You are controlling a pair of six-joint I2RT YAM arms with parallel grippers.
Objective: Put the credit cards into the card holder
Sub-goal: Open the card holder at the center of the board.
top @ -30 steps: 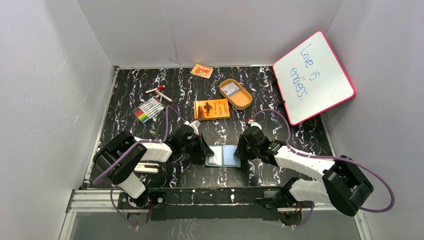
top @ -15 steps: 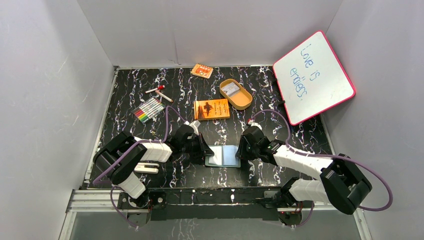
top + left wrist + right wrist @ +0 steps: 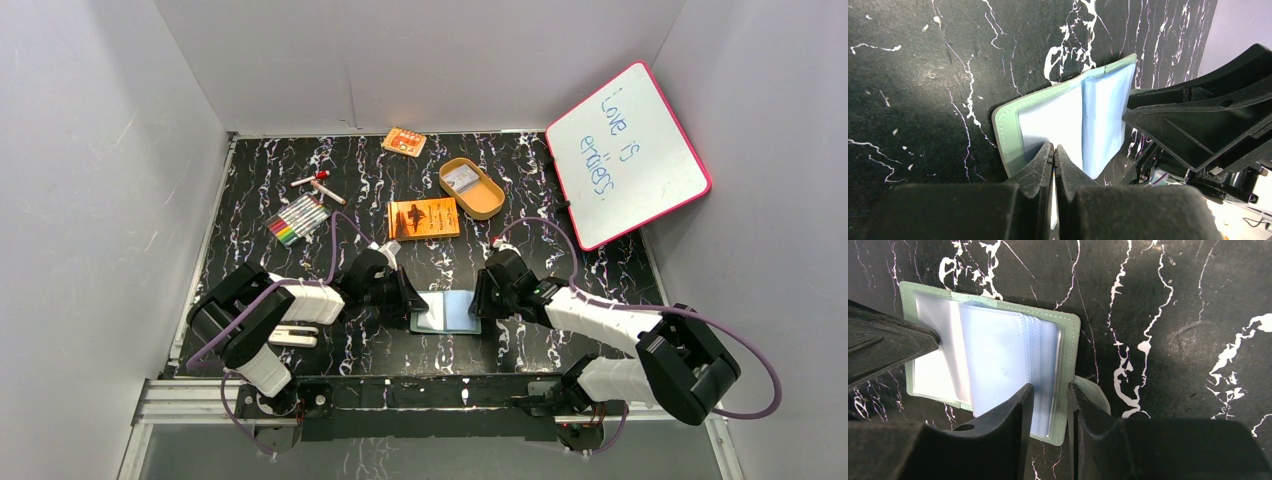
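We record the card holder (image 3: 990, 357) cover as matt and stitched (leather-like), its sleeves (image 3: 1043, 355) as glossy clear plastic, and the tabletop (image 3: 1178, 405) as smooth marbled black.

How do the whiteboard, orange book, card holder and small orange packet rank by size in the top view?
Largest: whiteboard
Next: orange book and card holder, too alike to split; holder partly hidden
Smallest: small orange packet
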